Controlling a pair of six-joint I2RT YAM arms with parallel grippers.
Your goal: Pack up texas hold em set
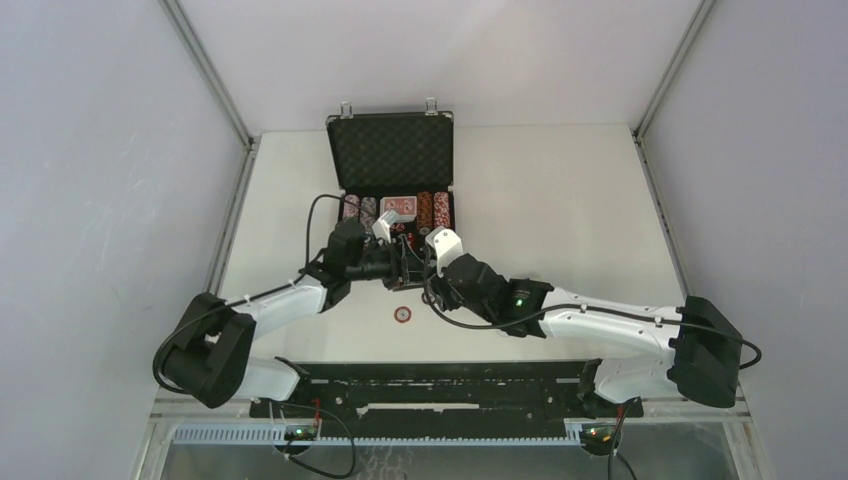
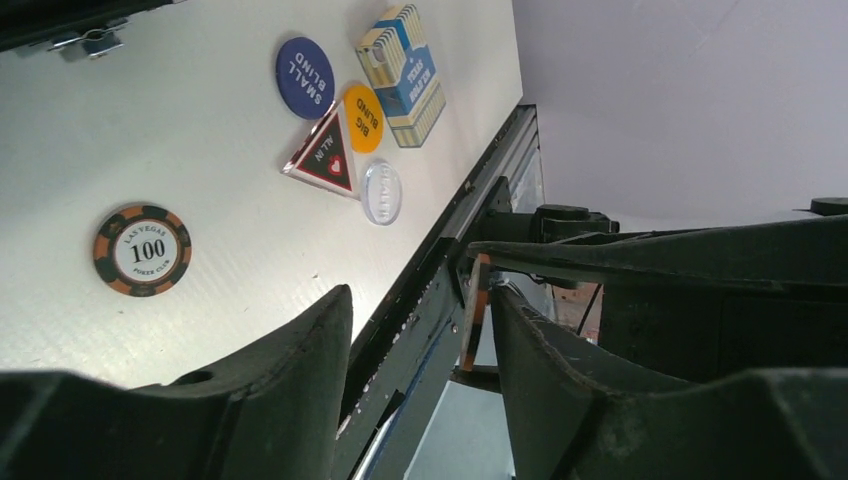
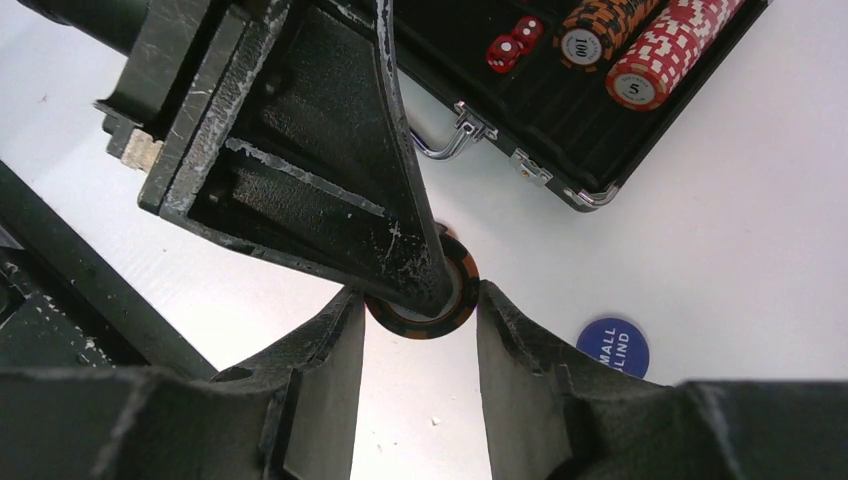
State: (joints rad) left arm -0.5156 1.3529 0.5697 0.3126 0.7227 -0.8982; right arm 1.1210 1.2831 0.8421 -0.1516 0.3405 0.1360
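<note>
The black silver-edged case (image 1: 390, 150) lies open at the back, with rows of striped chips and a red deck inside. My right gripper (image 3: 418, 293) is shut on an orange-and-black poker chip (image 3: 455, 305), gripping it by the rim well above the table. My left gripper (image 2: 420, 300) straddles that same chip (image 2: 473, 310), seen edge-on against one finger (image 2: 540, 350). The other finger (image 2: 310, 350) stands apart, so the jaws are open. In the top view both grippers (image 1: 412, 265) meet in front of the case.
A loose 100 chip (image 2: 142, 250) lies on the table. Nearby are the blue small-blind button (image 2: 304, 77), the yellow big-blind button (image 2: 364, 117), a triangular all-in marker (image 2: 325, 155), a clear dealer button (image 2: 382, 192) and the blue deck (image 2: 402, 60). Red dice (image 3: 515, 42) sit in the case.
</note>
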